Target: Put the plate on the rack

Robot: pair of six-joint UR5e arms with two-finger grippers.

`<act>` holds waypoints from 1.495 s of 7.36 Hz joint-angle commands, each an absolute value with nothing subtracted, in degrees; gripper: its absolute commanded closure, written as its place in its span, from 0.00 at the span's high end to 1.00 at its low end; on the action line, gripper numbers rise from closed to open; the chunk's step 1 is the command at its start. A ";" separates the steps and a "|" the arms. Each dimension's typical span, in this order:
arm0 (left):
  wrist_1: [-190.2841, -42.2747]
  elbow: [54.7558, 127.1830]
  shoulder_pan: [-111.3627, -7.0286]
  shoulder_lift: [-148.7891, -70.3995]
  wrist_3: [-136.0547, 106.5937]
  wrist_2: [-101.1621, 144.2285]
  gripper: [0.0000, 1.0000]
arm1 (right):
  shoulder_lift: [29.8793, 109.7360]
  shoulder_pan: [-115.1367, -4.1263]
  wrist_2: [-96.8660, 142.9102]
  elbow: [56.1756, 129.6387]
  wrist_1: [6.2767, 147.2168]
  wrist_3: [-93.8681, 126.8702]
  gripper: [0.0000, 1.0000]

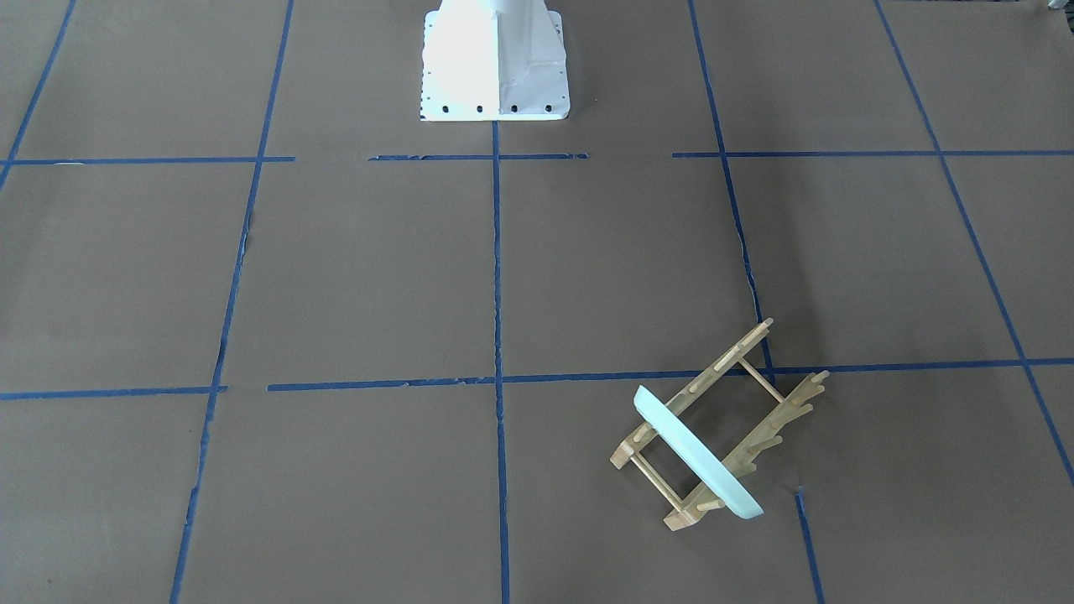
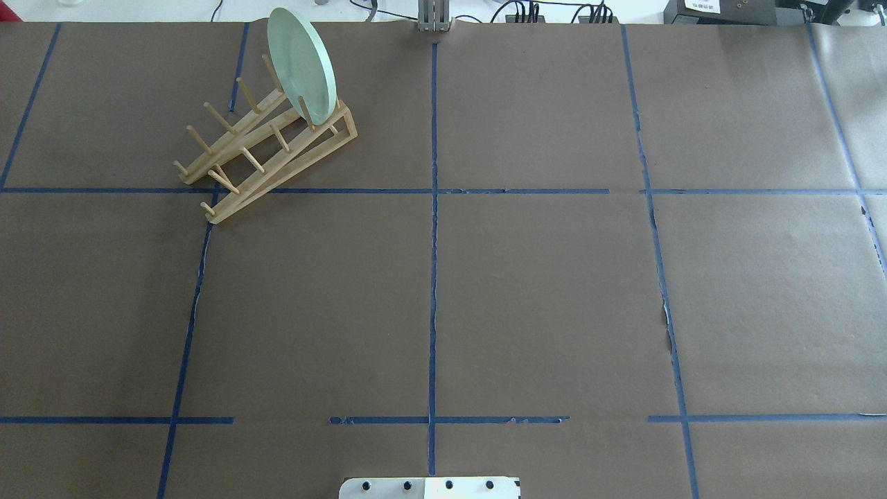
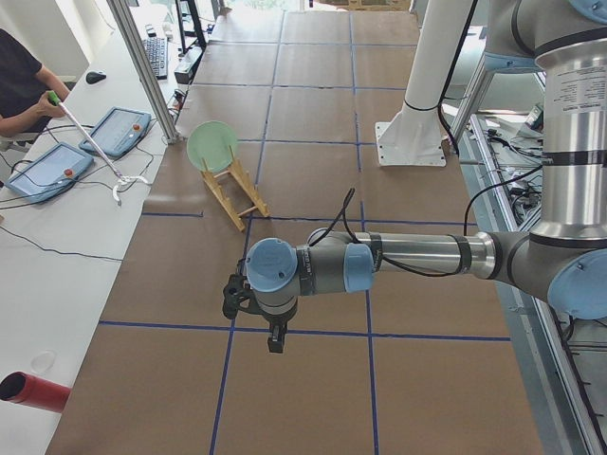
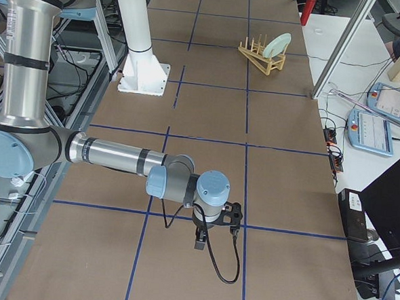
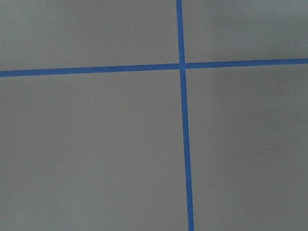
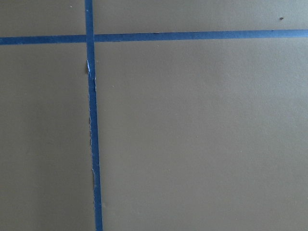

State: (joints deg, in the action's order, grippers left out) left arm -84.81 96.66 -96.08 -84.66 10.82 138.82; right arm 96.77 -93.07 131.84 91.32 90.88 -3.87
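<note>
The pale mint-green plate stands on edge between the pegs at the far end of the light-wood rack, at the table's far left. Both also show in the front-facing view, plate in rack. My left gripper shows only in the exterior left view, hanging above the table far from the rack; I cannot tell whether it is open or shut. My right gripper shows only in the exterior right view, far from the rack; I cannot tell its state. Both wrist views show only brown paper and blue tape.
The white robot base stands at the table's near middle edge. A side desk with tablets and an operator with a stick lies beyond the rack. A metal post stands near the rack. A red cylinder lies on the side desk.
</note>
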 commanded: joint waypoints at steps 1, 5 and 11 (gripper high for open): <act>-86.82 96.33 -96.06 -84.46 10.81 138.69 1.00 | 96.77 -93.08 131.84 91.32 90.88 -3.87 1.00; -86.75 96.24 -95.98 -85.16 10.55 138.69 1.00 | 96.77 -93.08 131.84 91.32 90.88 -3.87 1.00; -86.22 96.33 -95.80 -86.75 10.64 138.60 1.00 | 96.77 -93.08 131.84 91.41 90.88 -3.87 1.00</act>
State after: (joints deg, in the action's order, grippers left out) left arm -86.27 96.37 -95.89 -86.52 10.67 138.60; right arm 96.77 -93.08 131.84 91.38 90.88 -3.87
